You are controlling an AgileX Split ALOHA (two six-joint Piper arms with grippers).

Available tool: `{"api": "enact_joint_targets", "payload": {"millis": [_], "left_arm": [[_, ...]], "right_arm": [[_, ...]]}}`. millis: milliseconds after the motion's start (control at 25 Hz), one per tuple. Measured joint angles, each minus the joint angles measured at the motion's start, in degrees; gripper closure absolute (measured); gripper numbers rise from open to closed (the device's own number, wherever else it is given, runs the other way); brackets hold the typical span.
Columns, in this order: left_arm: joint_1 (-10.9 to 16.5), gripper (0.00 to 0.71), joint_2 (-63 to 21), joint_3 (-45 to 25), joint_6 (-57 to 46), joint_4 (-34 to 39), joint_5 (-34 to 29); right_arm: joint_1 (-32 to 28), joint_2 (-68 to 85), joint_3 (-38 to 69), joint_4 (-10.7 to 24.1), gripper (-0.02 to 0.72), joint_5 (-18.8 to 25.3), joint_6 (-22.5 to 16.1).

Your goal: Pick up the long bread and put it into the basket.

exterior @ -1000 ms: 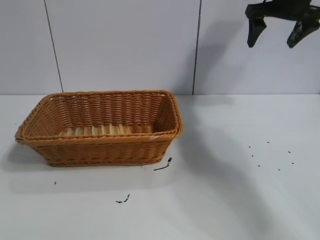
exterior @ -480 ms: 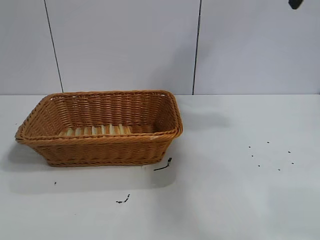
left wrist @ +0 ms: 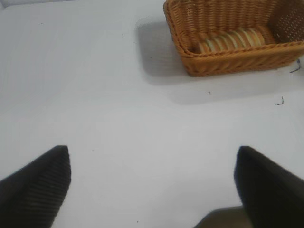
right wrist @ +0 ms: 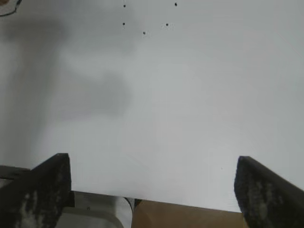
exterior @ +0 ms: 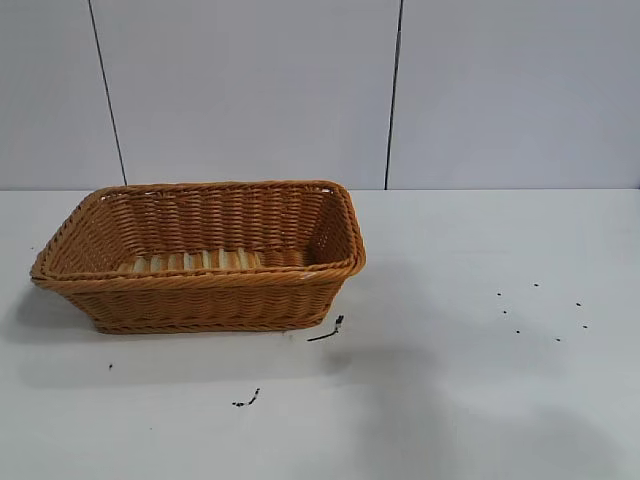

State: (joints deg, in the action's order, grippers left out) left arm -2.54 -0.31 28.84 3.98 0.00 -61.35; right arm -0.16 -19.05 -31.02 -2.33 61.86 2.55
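A white table (exterior: pixel 480 400) filled the lower frame; small black specks (exterior: pixel 540 310) dotted its right side; grey wall panels (exterior: pixel 250 90) stood above.

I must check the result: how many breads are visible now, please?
1. The long bread lies inside the basket, along its far wall. No other bread shows on the table; the basket wall may hide something.

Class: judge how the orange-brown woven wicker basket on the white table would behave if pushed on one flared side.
The orange-brown woven wicker basket probably slides rather than tips: it sits low and wide. Open weave suggests it is light, though the tan ridged long bread inside adds a little weight. Its braided rim likely stays stiff.
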Motion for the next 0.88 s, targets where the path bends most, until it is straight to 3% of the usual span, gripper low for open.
{"api": "enact_joint_targets", "payload": {"millis": [320, 880], "left_arm": [[0.0, 0.014, 0.0, 0.0, 0.0, 0.0, 0.0], [0.0, 0.014, 0.0, 0.0, 0.0, 0.0, 0.0]], "right_arm": [[0.0, 18.4, 3.0, -1.0, 0.066, -2.5, 0.0], [0.0, 19.4, 3.0, -1.2, 0.066, -2.7, 0.0]]}}
